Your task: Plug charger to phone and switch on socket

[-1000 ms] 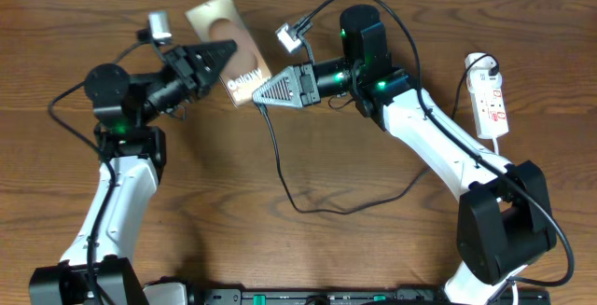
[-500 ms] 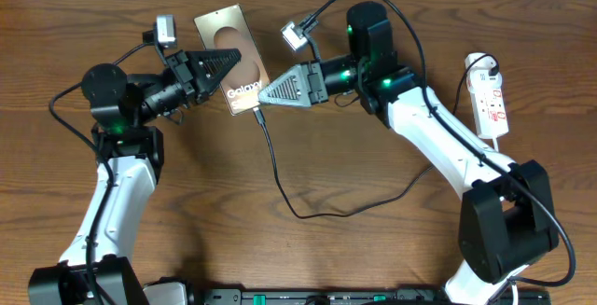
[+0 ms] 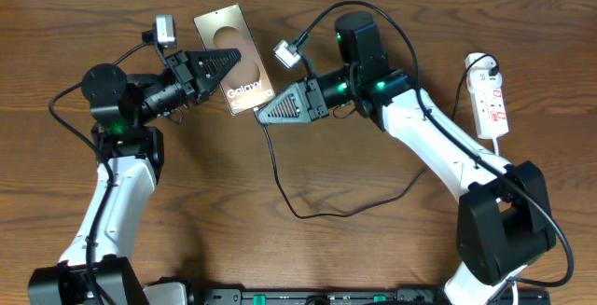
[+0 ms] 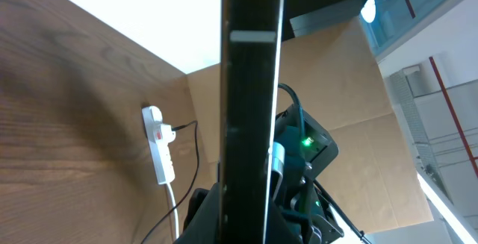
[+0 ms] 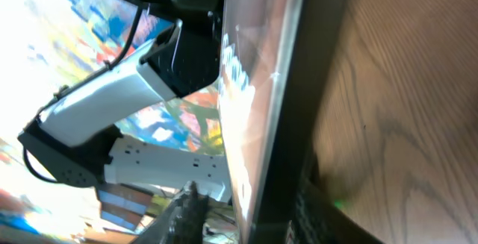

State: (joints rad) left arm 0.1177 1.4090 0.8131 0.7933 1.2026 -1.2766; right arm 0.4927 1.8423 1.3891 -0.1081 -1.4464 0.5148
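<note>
The phone (image 3: 227, 44), bronze-grey with "Galaxy" on it, is held off the table, and my left gripper (image 3: 233, 63) is shut on its side. In the left wrist view only its dark edge (image 4: 252, 102) rises between the jaws. My right gripper (image 3: 261, 115) sits at the phone's lower end, partly open and closing. The charger's black cable (image 3: 280, 179) runs out from under its tips; the plug tip is hidden. In the right wrist view the phone's glossy face (image 5: 258, 102) stands between the fingers. The socket (image 3: 489, 100) lies at the far right.
The charger cable loops across the table's middle (image 3: 322, 214) and back under my right arm. The white power strip (image 4: 158, 151) with its white cord lies near the right edge, a black plug in its far end.
My left gripper has barely shifted the phone. My right gripper opened at the phone's end, is closing again, and has moved a little toward me.
</note>
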